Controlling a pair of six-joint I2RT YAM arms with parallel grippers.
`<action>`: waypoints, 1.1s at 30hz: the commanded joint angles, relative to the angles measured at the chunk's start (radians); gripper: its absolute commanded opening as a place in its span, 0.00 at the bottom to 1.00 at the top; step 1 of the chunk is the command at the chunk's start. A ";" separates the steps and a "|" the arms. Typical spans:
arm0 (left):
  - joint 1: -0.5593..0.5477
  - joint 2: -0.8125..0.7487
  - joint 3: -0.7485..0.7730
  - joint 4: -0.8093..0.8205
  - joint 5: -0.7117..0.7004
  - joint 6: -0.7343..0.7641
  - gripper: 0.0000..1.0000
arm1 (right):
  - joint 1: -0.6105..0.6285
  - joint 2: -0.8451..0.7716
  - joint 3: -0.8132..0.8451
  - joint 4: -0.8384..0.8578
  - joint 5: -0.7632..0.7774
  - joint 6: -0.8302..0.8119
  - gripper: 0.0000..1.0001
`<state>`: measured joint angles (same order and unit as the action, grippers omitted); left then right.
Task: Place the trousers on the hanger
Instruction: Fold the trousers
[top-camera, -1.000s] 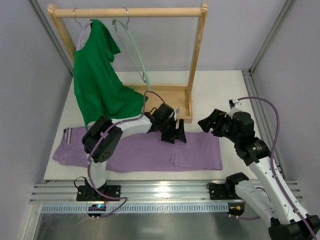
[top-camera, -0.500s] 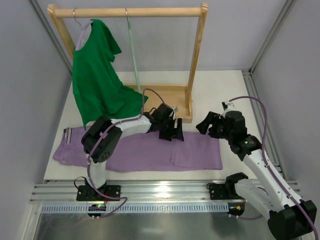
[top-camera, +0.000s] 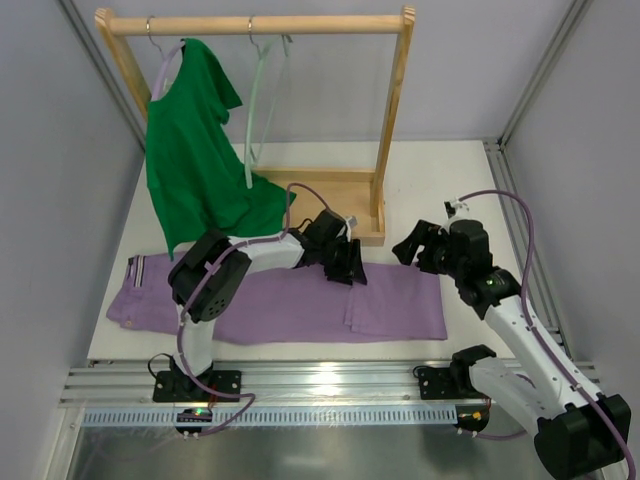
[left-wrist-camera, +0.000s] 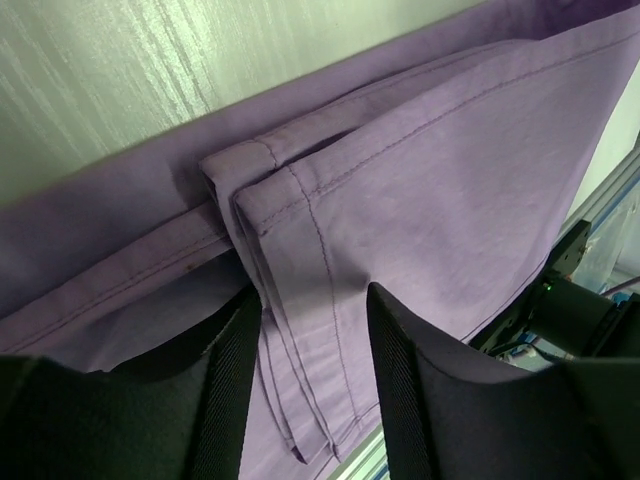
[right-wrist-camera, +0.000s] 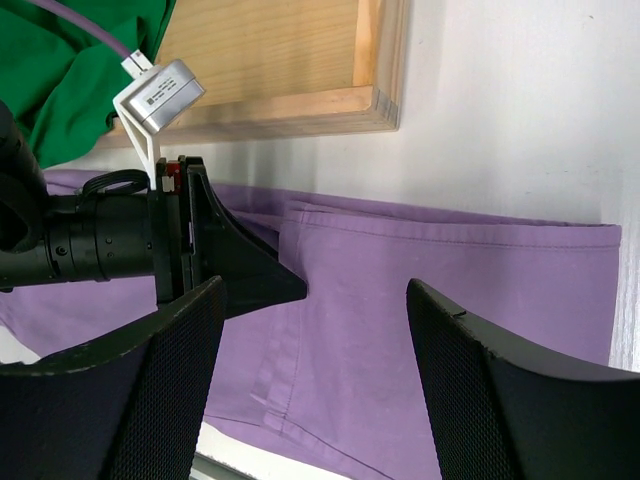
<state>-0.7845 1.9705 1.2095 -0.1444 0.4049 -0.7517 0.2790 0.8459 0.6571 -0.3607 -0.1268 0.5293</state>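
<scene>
The lilac trousers (top-camera: 280, 305) lie flat and folded across the near table, with the striped waistband (top-camera: 136, 270) at the left. My left gripper (top-camera: 345, 264) is low over the upper edge of the trousers. In the left wrist view it (left-wrist-camera: 312, 375) is open, its fingers straddling the stacked hems of the trousers (left-wrist-camera: 450, 180). My right gripper (top-camera: 414, 245) is open and empty, hovering above the right end of the trousers (right-wrist-camera: 430, 300). The left gripper's fingertips (right-wrist-camera: 270, 283) show in the right wrist view. The pale grey-green hanger (top-camera: 259, 95) hangs empty on the rack rail.
A wooden rack (top-camera: 392, 120) stands at the back, with its base board (top-camera: 335, 180) just behind the left gripper. A dark green T-shirt (top-camera: 195, 150) hangs on a lavender hanger (top-camera: 165, 62) at the rack's left and drapes down to the trousers.
The pale hanger has swung on the rail and now hangs turned the other way. My left gripper has edged slightly left. The right gripper has shifted a little.
</scene>
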 joint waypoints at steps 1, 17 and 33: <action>-0.007 0.025 0.002 0.052 0.035 -0.017 0.46 | -0.006 -0.004 0.003 0.029 0.035 -0.003 0.75; -0.088 0.122 0.218 0.014 -0.006 -0.143 0.00 | -0.081 -0.014 0.108 -0.040 0.064 0.005 0.75; -0.072 -0.048 0.461 -0.627 -0.302 -0.057 0.00 | -0.293 0.010 0.162 -0.058 -0.215 0.032 0.78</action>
<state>-0.8906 2.0563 1.6344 -0.5446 0.2218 -0.8581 -0.0059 0.8322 0.7734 -0.4488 -0.2459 0.5339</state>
